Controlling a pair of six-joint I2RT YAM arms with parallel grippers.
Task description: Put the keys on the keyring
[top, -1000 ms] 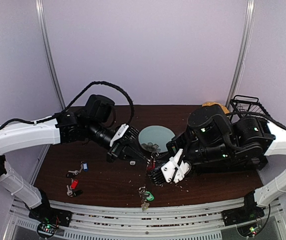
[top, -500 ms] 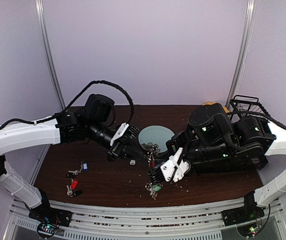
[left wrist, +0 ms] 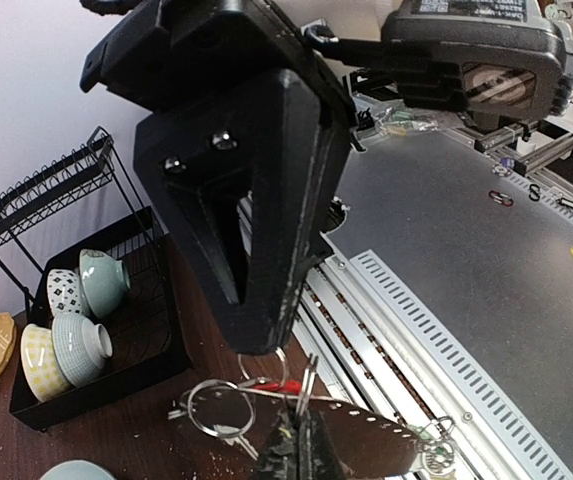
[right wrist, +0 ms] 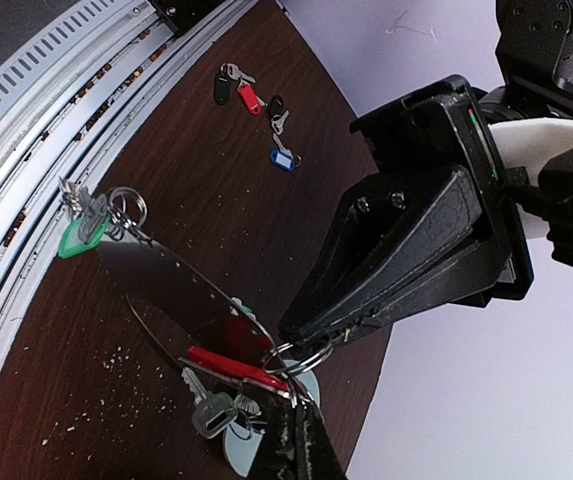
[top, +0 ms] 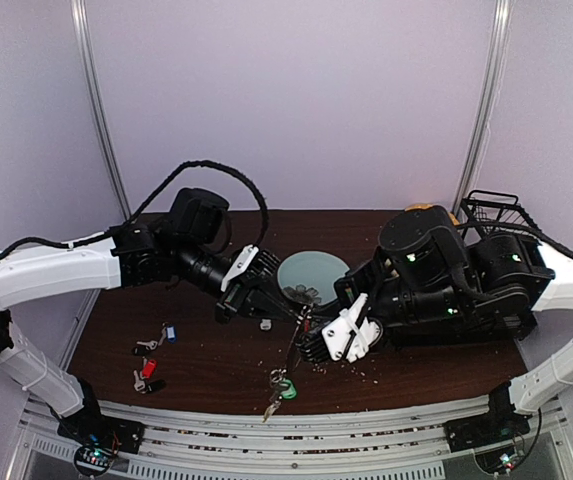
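Note:
The keyring (right wrist: 171, 270) is a long thin loop slanting down from where both grippers meet, just in front of the pale green plate (top: 311, 270). My right gripper (top: 311, 338) is shut on its upper end (right wrist: 296, 385). My left gripper (top: 296, 316) is shut on a small split ring (left wrist: 308, 385) at the same spot. A red-tagged key (right wrist: 228, 366) and a silver key (right wrist: 211, 412) hang there. A green-tagged key (top: 284, 388) dangles at the loop's low end and also shows in the right wrist view (right wrist: 78, 236). In the left wrist view the loop (left wrist: 366, 440) is visible too.
Loose keys with blue (top: 170, 333), red (top: 148, 367) and black (top: 154, 385) tags lie at the table's front left. A black wire rack (top: 493, 212) with bowls stands back right. The slotted metal rail (top: 266, 425) runs along the front edge.
The green-tagged key at the loop's hanging end has swung left and lower. Both grippers have stayed shut and almost in place.

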